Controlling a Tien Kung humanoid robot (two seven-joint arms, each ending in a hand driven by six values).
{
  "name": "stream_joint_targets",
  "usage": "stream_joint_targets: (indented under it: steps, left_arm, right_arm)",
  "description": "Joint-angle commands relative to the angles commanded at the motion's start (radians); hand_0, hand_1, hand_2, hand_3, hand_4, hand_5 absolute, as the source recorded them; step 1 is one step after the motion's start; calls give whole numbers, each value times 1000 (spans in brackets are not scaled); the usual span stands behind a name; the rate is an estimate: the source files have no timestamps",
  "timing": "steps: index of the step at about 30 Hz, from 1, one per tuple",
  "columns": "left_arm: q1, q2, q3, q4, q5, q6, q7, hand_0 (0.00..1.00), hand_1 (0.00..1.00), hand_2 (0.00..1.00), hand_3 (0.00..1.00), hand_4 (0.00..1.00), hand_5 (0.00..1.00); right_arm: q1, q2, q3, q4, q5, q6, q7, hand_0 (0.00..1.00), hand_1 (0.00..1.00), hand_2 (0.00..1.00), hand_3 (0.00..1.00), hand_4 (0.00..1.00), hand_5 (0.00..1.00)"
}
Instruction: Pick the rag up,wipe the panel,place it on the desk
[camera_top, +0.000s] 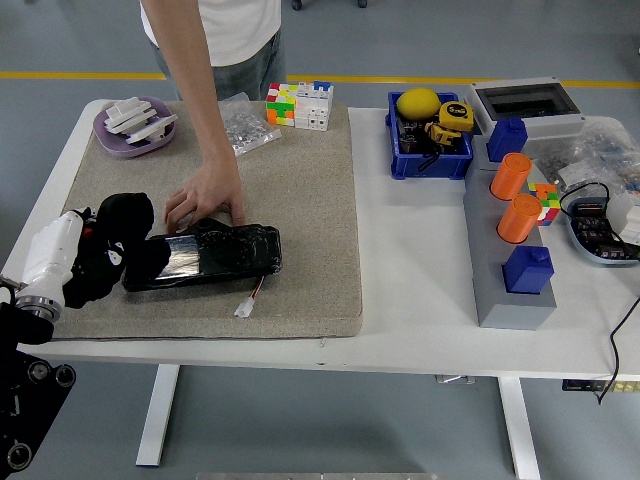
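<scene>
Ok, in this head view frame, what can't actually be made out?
- Left hand: its fingers are buried in the black rag, so the grip itself is hidden.
- Panel: its left end lies under the rag.
- Person: cut off by the top edge; only torso, arm and hand show.
- Clear bag: its contents are too small to identify.
- Right hand: outside the picture.

We see bright, even overhead light with soft, faint shadows. A pale glare streaks the glossy black panel (205, 255) at lower left. Focus stays sharp across the white counter (410, 260), with slight bowing at the frame edges.
</scene>
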Motion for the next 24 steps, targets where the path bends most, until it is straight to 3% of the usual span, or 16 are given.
stream_joint_targets:
  steps: [8,9,24]
  left_arm:
    - [-6,-1,33,-17,-14,8,-6,282,313,522,502,177,2]
    - [-7,-1,37,-18,-15,9,-6,284,256,519,498,164,2]
    - [-72,-5,195,-4,-32,10,2,283,231,519,501,161,2]
  right_arm:
    - [4,0,26,0,-23,2,2,689,607,581,565,968,413]
    - [4,0,28,0,-24,2,2,689,607,582,565,968,413]
    - [5,-2,34,0,-31,3,3,689,607,582,565,968,413]
